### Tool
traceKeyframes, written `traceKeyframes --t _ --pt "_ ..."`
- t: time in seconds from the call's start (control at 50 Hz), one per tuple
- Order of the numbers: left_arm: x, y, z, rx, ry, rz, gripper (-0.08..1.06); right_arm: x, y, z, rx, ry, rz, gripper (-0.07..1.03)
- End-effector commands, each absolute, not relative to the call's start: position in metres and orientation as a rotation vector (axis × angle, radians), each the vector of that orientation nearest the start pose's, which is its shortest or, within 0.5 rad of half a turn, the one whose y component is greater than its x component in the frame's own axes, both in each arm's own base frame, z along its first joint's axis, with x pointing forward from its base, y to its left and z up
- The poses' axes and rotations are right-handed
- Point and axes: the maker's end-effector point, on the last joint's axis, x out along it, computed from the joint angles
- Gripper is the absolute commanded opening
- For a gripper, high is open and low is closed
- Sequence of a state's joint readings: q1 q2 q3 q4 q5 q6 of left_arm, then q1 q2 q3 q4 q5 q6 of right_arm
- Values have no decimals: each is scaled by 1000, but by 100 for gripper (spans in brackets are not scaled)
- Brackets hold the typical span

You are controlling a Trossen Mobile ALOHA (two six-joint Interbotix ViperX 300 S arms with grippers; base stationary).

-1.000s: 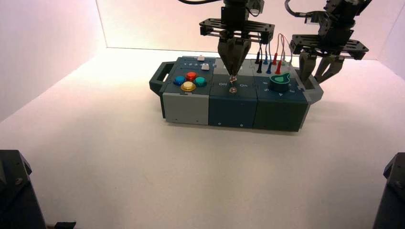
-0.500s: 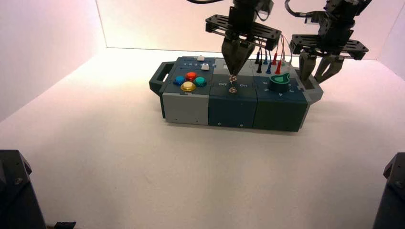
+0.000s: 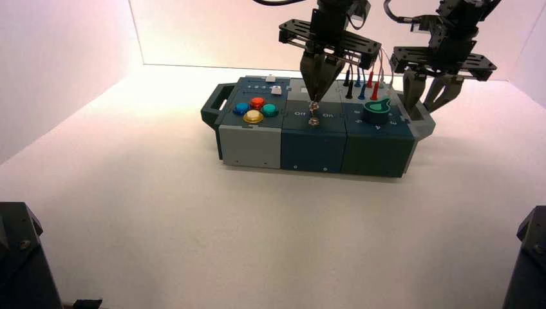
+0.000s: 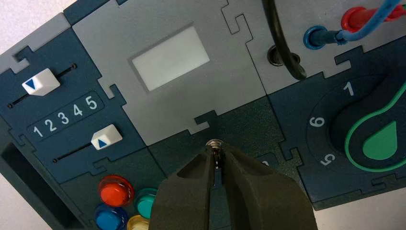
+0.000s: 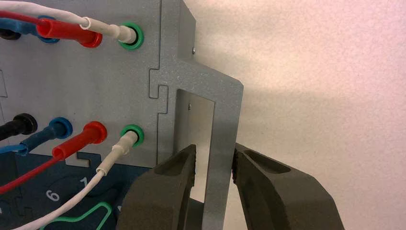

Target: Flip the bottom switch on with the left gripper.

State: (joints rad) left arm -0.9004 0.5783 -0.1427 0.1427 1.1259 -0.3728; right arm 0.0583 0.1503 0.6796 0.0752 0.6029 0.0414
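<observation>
On the dark blue middle panel of the box (image 3: 312,151), the bottom switch (image 3: 313,121), a tiny silver toggle, nearer the front edge than its twin, with the white words Off and On (image 3: 328,115) to either side of its lever. Just behind it, the upper silver toggle (image 3: 313,105). Right over that one, the left gripper (image 3: 314,100), pointing down, nearly closed, gripping the lever between its fingertips.

To the left of the switches, four round buttons: red (image 3: 257,102), blue (image 3: 241,108), green (image 3: 270,111) and yellow (image 3: 253,116). Behind these, two white sliders (image 4: 107,137). Behind the toggles, a pale window (image 4: 171,58) in a grey panel. To the right, the green-rimmed knob (image 3: 376,112), with wires (image 3: 380,61) plugged in behind. At the box's right end, the right gripper (image 3: 425,106), standing wide open, fingers on either side of the grey handle (image 5: 224,143), nothing clearly gripped.

In the left wrist view, bottom switch out of sight behind the gripper, On label mostly covered, knob cut off at the picture's edge. In the high view, some wires partly behind the left gripper's mount. Beneath the box, a pale tabletop (image 3: 257,232).
</observation>
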Motion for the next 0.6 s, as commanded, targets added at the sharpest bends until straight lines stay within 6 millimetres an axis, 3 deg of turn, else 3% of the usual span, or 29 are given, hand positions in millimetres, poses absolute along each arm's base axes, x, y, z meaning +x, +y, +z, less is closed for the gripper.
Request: traceKeyframes --t 0.02,0.24,0.6 --pt "328 -376 71 497 1383 -394 -3 338 32 29 74 1395 20 40" --pt "326 -372 75 537 1401 -402 -2 339 32 30 74 1392 20 40" --pt "326 -373 81 542 1403 -403 15 339 32 30 73 1392 21 40"
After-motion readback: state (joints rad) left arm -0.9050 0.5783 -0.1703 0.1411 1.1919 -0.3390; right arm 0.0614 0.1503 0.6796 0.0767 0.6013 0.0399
